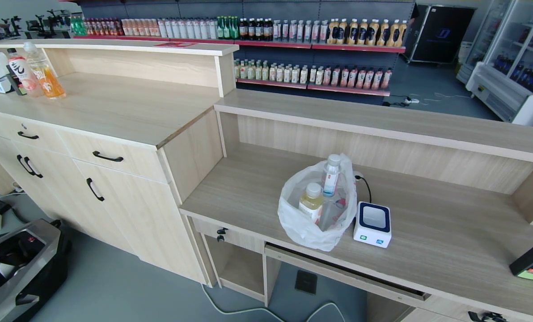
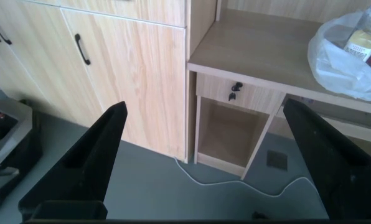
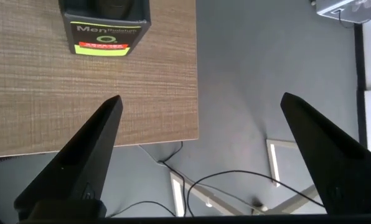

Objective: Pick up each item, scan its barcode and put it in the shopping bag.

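Left wrist view: left gripper (image 2: 204, 106) is held high, off the front of the counter (image 2: 254, 50), over grey floor and facing the cabinet doors (image 2: 129, 74). Its fingers (image 2: 86, 162) are spread wide, released, with nothing between them. The shopping bag (image 2: 344, 68) sits on the counter, lower than this gripper and off to its far side.

Right wrist view: right gripper (image 3: 201, 98) points down at the counter's end, well right of the bag. Its fingers (image 3: 79, 168) are likewise spread and hold nothing. One finger is over wood, the other over floor. A black box (image 3: 104, 28) with a green label lies on the wood just ahead.

Head view: the bag is white plastic with its mouth open, near the counter's front edge. Two bottles stand upright in it: a yellow-drink bottle (image 1: 311, 203) in front and a clear bottle (image 1: 331, 175) with a red and blue label behind. A scanner (image 1: 373, 223), white with a dark rim, is just beside the bag on its right. Its cable (image 1: 365, 185) runs back behind the bag.

Left of the bag and higher is a raised counter (image 1: 114, 107). An orange-drink bottle (image 1: 47, 74) and a pink-label bottle (image 1: 23, 74) stand at its far end, well apart from the bag.

Edges: a side panel (image 1: 195, 152) rises close on the bag's left and a back wall (image 1: 382, 156) behind it. Bare wood runs from the scanner to the black box.
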You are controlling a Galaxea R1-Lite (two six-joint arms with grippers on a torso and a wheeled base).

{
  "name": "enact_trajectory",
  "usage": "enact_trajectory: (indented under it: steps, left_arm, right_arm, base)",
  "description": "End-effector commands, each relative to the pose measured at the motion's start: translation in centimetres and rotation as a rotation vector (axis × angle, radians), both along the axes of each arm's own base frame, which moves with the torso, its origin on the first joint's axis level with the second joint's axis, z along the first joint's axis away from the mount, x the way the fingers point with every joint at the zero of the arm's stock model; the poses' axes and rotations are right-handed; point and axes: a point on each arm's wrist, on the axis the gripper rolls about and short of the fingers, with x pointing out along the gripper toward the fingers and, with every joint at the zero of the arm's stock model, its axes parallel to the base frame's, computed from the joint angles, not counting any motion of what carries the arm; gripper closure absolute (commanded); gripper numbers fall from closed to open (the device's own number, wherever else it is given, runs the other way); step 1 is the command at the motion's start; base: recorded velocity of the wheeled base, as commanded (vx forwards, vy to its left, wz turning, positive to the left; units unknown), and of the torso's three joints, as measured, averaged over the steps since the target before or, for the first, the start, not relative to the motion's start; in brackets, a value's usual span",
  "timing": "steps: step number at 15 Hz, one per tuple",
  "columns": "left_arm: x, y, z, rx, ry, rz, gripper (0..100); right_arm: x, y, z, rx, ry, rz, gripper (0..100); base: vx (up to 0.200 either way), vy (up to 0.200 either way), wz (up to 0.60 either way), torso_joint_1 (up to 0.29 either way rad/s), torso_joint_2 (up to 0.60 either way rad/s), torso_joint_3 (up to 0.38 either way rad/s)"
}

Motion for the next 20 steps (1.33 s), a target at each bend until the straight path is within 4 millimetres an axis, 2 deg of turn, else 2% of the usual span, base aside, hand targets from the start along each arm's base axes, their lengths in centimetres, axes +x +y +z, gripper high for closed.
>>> enact_trajectory:
  steps: [1, 6, 10, 17, 20]
  left_arm:
    - [0.0, 0.0, 0.0, 0.000, 0.000, 0.000, 0]
    - [0.0, 0.0, 0.0, 0.000, 0.000, 0.000, 0]
    - [0.0, 0.0, 0.0, 0.000, 0.000, 0.000, 0]
    - [0.0, 0.0, 0.0, 0.000, 0.000, 0.000, 0]
    - [0.0, 0.0, 0.0, 0.000, 0.000, 0.000, 0]
  right_arm:
    - [0.2, -0.3, -0.7, 0.023, -0.004, 0.011, 0]
    - [0.8, -1.0, -1.2, 0.105, -0.084, -0.004, 0]
    - [0.9, -1.1, -1.3, 0.042, -0.035, 0.041, 0]
    - [-0.3, 0.7, -3.2, 0.092, 0.053, 0.083, 0]
    - [-0.2, 0.7, -3.7, 0.143, 0.025, 0.073, 0]
  base:
    - [0.000, 0.000, 0.00, 0.000, 0.00, 0.000]
    - [0.000, 0.000, 0.00, 0.000, 0.00, 0.000]
    - [0.000, 0.000, 0.00, 0.000, 0.00, 0.000]
    - [0.000, 0.000, 0.00, 0.000, 0.00, 0.000]
    - [0.000, 0.000, 0.00, 0.000, 0.00, 0.000]
